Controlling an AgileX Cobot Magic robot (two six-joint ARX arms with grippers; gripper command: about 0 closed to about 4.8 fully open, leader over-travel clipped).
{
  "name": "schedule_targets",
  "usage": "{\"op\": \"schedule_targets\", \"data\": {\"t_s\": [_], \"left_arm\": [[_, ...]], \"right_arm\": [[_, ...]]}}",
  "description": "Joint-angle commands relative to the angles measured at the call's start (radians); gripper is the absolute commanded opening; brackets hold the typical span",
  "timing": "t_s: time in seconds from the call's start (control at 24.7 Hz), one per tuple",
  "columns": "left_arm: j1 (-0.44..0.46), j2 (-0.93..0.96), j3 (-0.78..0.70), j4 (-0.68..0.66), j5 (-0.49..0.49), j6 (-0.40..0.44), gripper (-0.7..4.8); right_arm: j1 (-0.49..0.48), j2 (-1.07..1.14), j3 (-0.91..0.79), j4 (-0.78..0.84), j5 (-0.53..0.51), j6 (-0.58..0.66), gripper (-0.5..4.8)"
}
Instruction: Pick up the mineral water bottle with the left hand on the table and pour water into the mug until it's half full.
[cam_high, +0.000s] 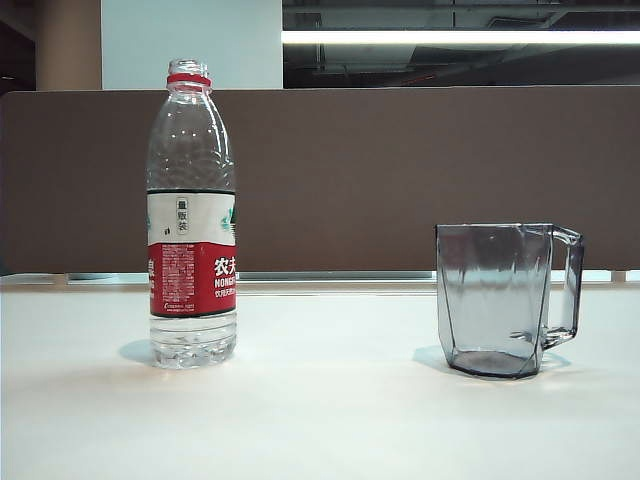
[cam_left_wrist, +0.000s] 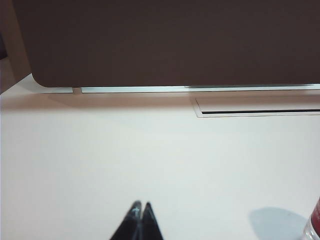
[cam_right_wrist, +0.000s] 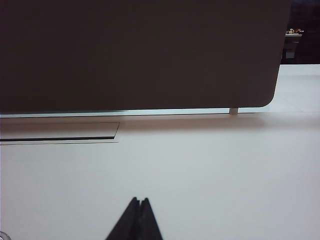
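Observation:
The mineral water bottle (cam_high: 192, 215) stands upright on the left of the white table (cam_high: 320, 420), uncapped, with a red neck ring and a white-and-red label. The smoky-grey mug (cam_high: 495, 298) stands to its right, handle pointing right. Neither arm shows in the exterior view. In the left wrist view my left gripper (cam_left_wrist: 142, 206) is shut over bare table with nothing in it, and an edge of the bottle (cam_left_wrist: 315, 225) shows off to one side. My right gripper (cam_right_wrist: 139, 201) is also shut and empty over bare table.
A dark brown partition (cam_high: 400, 170) runs along the far edge of the table. A flat cable slot (cam_left_wrist: 257, 107) lies in the tabletop near that partition, seen in both wrist views (cam_right_wrist: 57, 134).

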Motion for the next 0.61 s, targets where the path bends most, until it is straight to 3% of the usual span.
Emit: {"op": "schedule_targets", "data": {"t_s": [0.04,0.61], "left_arm": [[0.003,0.000,0.006,0.011,-0.003,0.002,-0.05],[0.003,0.000,0.006,0.013,-0.008,0.000,-0.05]], "right_arm": [[-0.001,-0.002,-0.008,0.018,0.002,-0.003,-0.04],[-0.001,-0.002,-0.005,-0.013,-0.022,-0.002,-0.01]]}}
